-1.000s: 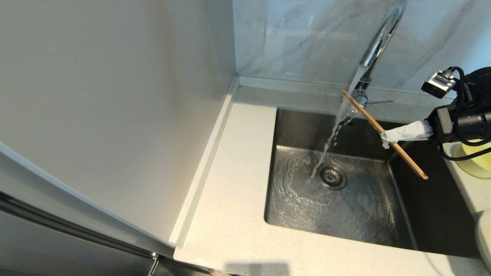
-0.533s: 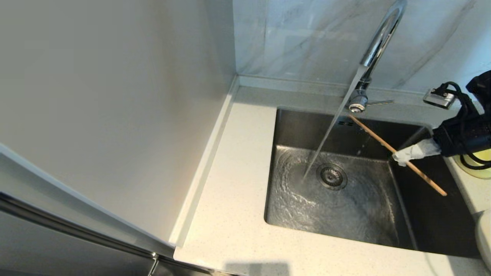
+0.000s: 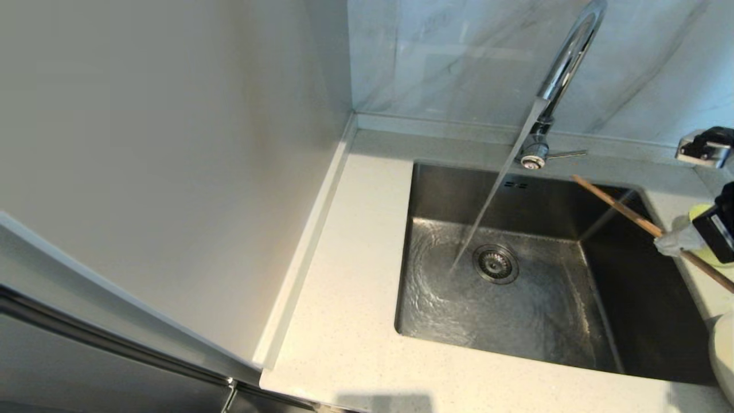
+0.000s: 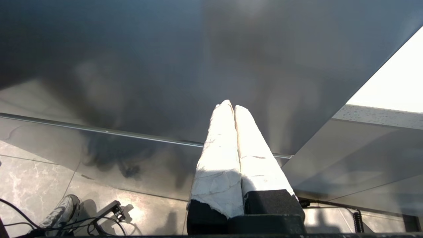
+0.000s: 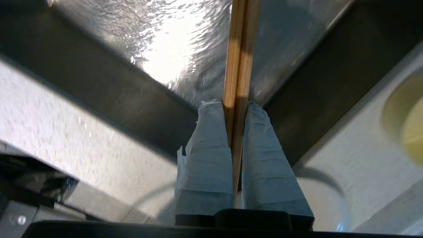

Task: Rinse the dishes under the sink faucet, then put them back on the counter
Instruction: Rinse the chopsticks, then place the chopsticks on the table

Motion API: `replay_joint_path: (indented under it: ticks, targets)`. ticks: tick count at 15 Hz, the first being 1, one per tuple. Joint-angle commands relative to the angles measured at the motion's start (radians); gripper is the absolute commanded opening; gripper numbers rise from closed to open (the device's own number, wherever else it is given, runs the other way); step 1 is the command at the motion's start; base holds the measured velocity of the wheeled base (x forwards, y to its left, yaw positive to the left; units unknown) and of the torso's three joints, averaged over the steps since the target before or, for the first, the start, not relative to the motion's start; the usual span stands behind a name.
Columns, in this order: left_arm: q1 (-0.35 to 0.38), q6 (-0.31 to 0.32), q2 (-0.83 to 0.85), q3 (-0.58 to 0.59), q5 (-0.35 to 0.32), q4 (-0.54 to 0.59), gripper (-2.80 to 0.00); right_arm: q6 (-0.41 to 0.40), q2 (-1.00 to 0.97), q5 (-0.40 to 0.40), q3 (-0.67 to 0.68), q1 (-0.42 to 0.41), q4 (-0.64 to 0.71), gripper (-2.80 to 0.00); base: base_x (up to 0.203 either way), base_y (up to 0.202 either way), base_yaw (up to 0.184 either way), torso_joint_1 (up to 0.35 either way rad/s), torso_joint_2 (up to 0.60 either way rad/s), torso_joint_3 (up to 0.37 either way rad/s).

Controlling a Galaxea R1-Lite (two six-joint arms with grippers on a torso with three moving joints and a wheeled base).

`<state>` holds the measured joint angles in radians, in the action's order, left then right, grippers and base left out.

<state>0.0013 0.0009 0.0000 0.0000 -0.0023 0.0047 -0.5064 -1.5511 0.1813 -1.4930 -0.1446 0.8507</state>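
My right gripper [image 3: 668,244] is shut on the light-brown chopsticks [image 3: 616,206], holding them over the sink's right rim; in the right wrist view the chopsticks [image 5: 238,59] run out between the white-wrapped fingers [image 5: 206,145]. Water runs from the chrome faucet [image 3: 565,63] into the steel sink [image 3: 436,201] near the drain [image 3: 496,264]. The pale-yellow bowl [image 3: 701,213] sits on the counter behind the right gripper, also visible as the bowl [image 5: 406,122]. The plate's cream edge [image 3: 723,350] shows at the right border. My left gripper [image 4: 231,107] is parked, shut and empty, out of the head view.
The speckled counter [image 3: 355,258] lies left and front of the sink, ending at a plain wall panel [image 3: 172,143]. Marble tiles [image 3: 459,57] rise behind the faucet, whose thin lever [image 3: 567,154] points right.
My right gripper has carried the chopsticks out of the water stream, rightward toward the counter at the sink's right side. The water keeps running.
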Motion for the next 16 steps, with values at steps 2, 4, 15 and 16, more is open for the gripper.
replay_joint_path:
  ticks: [2,4,15,16]
  targets:
    - [0.0,0.0,0.0,0.0,-0.001,0.0,-2.8,0.006,0.058,-0.046,0.246,0.038,-0.09,-2.8,0.0,0.0,0.0,0.0,0.0,0.0]
    - [0.0,-0.001,0.0,0.0,0.001,0.0,-2.8,0.035,0.082,-0.069,0.303,0.048,-0.156,-2.8,0.0,0.0,0.0,0.0,0.0,0.0]
    - [0.0,-0.001,0.0,0.0,-0.001,0.0,-2.8,0.317,0.264,-0.393,0.367,-0.128,-0.175,-2.8,0.0,0.0,0.0,0.0,0.0,0.0]
    - [0.0,-0.001,0.0,0.0,0.001,0.0,-2.8,0.318,0.272,-0.42,0.385,-0.153,-0.176,-2.8,0.0,0.0,0.0,0.0,0.0,0.0]
